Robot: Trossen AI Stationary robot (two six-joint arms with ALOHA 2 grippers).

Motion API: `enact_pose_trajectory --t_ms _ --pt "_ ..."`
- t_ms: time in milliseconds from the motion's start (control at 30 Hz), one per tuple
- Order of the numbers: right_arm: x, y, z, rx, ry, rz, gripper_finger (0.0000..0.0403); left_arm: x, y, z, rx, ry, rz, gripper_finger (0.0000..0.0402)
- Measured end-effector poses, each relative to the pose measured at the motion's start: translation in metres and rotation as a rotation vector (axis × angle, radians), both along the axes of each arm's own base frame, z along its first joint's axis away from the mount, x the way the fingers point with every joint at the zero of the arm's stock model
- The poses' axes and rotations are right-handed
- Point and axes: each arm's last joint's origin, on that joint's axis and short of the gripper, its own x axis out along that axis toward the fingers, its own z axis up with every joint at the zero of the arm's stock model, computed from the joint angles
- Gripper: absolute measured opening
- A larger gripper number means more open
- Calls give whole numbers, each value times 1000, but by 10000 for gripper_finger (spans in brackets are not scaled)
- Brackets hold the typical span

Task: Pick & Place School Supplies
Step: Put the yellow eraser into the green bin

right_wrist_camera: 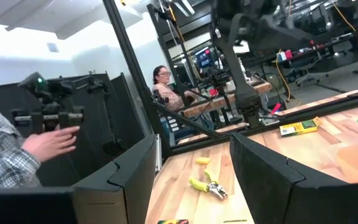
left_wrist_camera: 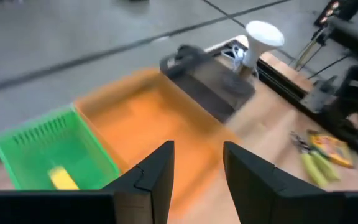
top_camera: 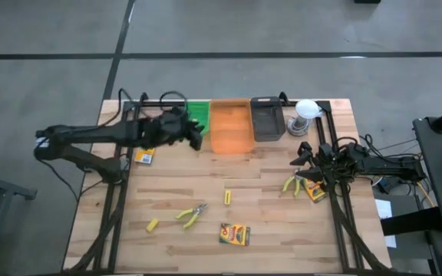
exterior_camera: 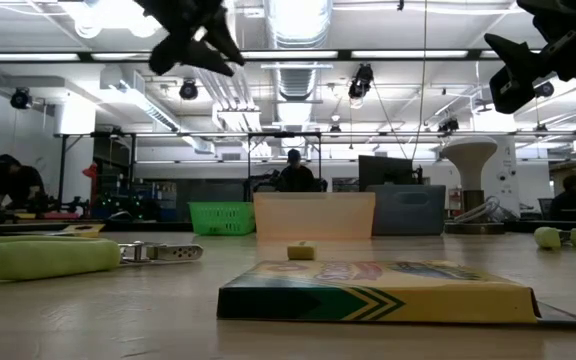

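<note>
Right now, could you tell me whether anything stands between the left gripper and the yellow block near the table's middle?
Nothing visible does. The left gripper hovers empty over the green tray; bare tabletop separates it from the yellow block.

Light: we see bright ceiling lamps (exterior_camera: 108,12) glaring in the low view.
Tabletop (top_camera: 267,192): evenly lit, with soft shadows.
Blur: we find the orange tray (left_wrist_camera: 154,124) smeared in the left wrist view.
Focus: the near crayon box (exterior_camera: 378,290) looks soft.
</note>
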Motion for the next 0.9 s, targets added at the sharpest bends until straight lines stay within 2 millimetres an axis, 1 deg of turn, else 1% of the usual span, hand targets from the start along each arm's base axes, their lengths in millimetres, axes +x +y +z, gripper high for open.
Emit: enact_pose_trajectory --t_ms 133,267,400,533,700,900 --pt "0 0 0 0 0 0 201 -15 -23 -13 -35 -73 -85 143" --pt "0 0 0 0 0 0 201 -30 -44 -23 -41 -103 -155 143" --pt "0 0 0 0 0 0 201 -43 -64 -26 -57 -136 -244 143" --pt "0 0 0 0 0 0 201 -52 -86 -24 -73 -154 -349 143" --pt "0 0 0 0 0 0 201 -65 -112 -25 -76 -136 -356 143" --pt "0 0 0 0 0 0 201 -87 -141 -29 -95 -119 -368 143"
